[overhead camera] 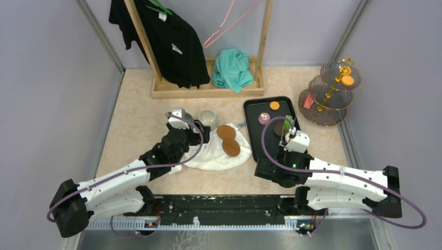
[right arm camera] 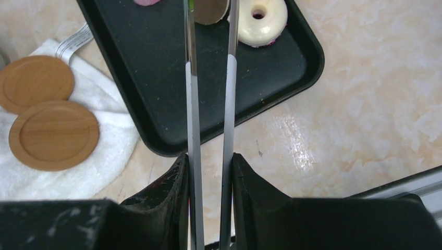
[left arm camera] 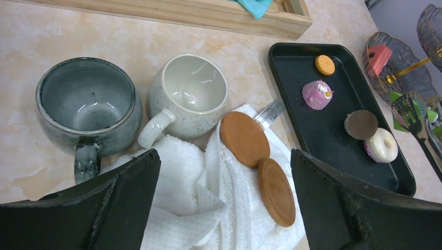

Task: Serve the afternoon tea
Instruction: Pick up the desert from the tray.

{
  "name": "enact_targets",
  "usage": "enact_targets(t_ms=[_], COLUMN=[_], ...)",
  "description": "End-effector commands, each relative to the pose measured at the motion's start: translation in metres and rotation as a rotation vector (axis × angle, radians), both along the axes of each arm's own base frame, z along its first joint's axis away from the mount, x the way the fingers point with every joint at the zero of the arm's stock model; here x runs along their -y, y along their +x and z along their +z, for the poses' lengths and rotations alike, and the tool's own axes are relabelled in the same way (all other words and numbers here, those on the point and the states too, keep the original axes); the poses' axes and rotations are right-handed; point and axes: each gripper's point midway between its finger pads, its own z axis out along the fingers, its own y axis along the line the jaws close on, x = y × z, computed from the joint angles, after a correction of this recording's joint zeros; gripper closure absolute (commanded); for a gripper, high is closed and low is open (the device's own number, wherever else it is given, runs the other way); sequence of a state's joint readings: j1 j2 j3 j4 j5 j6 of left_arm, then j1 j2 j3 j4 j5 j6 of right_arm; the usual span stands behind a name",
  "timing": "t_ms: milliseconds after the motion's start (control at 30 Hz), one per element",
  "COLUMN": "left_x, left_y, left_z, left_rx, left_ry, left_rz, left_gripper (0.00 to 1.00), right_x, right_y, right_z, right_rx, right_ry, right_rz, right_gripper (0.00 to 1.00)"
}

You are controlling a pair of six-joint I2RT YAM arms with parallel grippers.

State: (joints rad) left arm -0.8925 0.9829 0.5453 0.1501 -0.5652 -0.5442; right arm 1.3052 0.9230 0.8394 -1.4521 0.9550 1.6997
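The glass three-tier stand (overhead camera: pixel 328 94) with a gold frame stands at the back right, with an orange disc on its top tier and a red piece (left arm camera: pixel 379 56) lower down. The black tray (overhead camera: pixel 255 136) holds an orange biscuit (left arm camera: pixel 324 64), a pink sweet (left arm camera: pixel 317 95), a brown disc (left arm camera: pixel 361 124) and a white doughnut (right arm camera: pixel 262 21). My right gripper (right arm camera: pixel 208 172) is shut on the long metal tongs (right arm camera: pixel 190 104); their tips reach over the brown disc (right arm camera: pixel 210 10). My left gripper (left arm camera: pixel 224 198) is open over a white towel (left arm camera: pixel 177 208), just short of the grey mug (left arm camera: pixel 86 104).
A white mug (left arm camera: pixel 190 94) stands right of the grey mug. Two wooden coasters (left arm camera: pixel 244 138) (left arm camera: pixel 276 191) lie on the towel. A wooden clothes rack (overhead camera: pixel 208 88) with a black shirt and a teal cloth stands at the back. Grey walls close both sides.
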Motion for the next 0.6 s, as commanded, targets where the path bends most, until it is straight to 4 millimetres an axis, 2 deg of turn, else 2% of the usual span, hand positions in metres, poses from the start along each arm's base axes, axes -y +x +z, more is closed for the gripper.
enact_targets(t_ms=[0, 67, 200, 367, 567], left_x=[0.008, 0.008, 0.007, 0.009, 0.011], left_y=[0.002, 0.003, 0.004, 0.005, 0.006], left_z=[0.014, 0.016, 0.019, 0.021, 0.02], left_rx=[0.031, 0.035, 0.04, 0.041, 0.038], left_ry=[-0.021, -0.019, -0.013, -0.013, -0.01], left_rz=[-0.024, -0.023, -0.018, -0.02, -0.024], left_gripper=[0.01, 0.01, 0.01, 0.01, 0.01], right_x=[-0.006, -0.016, -0.017, -0.014, -0.006], right_y=[0.027, 0.039, 0.062, 0.087, 0.106], right_z=[0.017, 0.019, 0.024, 0.027, 0.017], right_rx=[0.083, 0.089, 0.087, 0.085, 0.061], right_ry=[-0.027, -0.007, -0.019, -0.004, 0.002], right_rz=[0.001, 0.013, -0.003, -0.026, -0.087], right_gripper=[1.0, 1.0, 1.0, 1.0, 1.0])
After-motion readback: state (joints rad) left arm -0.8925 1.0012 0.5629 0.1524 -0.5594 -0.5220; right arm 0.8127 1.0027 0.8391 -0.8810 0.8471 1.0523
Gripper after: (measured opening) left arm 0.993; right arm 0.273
